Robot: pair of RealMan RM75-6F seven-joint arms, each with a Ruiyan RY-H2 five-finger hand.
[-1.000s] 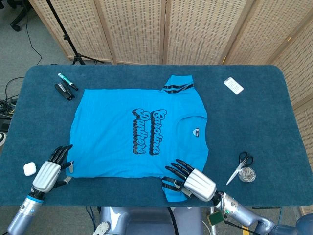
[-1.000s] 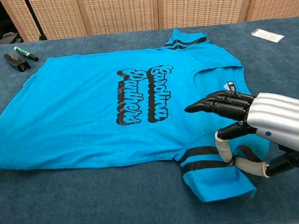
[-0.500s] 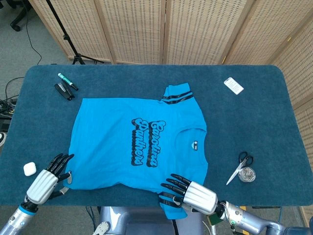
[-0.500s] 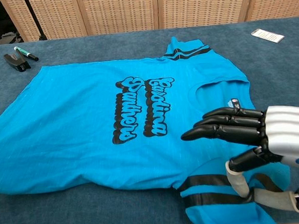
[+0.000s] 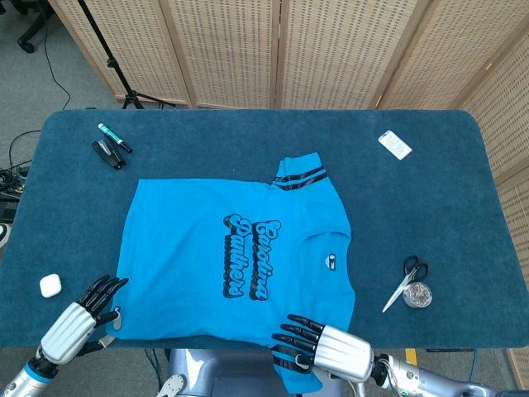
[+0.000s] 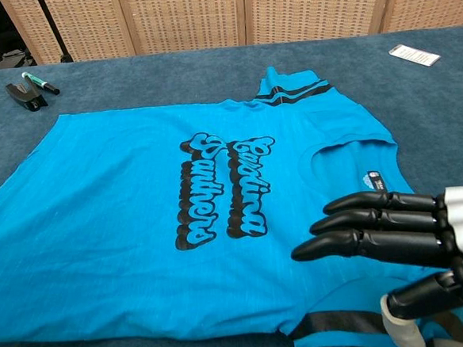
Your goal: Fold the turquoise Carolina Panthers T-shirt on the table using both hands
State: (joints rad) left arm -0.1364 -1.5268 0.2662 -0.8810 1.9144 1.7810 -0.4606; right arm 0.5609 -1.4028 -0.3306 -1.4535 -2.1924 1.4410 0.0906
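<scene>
The turquoise T-shirt (image 5: 190, 248) lies flat on the blue table (image 5: 430, 198), print up, collar toward the right, with its near edge at the table's front rim. My left hand (image 5: 78, 318) grips the shirt's near hem corner at the lower left. My right hand (image 5: 331, 351) pinches the near striped sleeve (image 5: 293, 376), which hangs over the front edge. In the chest view the right hand (image 6: 411, 240) has its fingers stretched over the shirt (image 6: 122, 205) and its thumb on the black-striped sleeve (image 6: 337, 325). The far sleeve (image 6: 293, 90) lies flat. The chest view does not show the left hand.
A green pen (image 5: 114, 137) and a black stapler (image 5: 107, 155) lie at the back left. A white case (image 5: 50, 285) sits near my left hand. A white card (image 5: 395, 145) is at the back right. Scissors (image 5: 405, 281) and a small clear roll (image 5: 420, 294) lie at the right front.
Both hands have drawn back toward me, dragging the shirt across the table. Its near edge and near sleeve now reach the front rim.
</scene>
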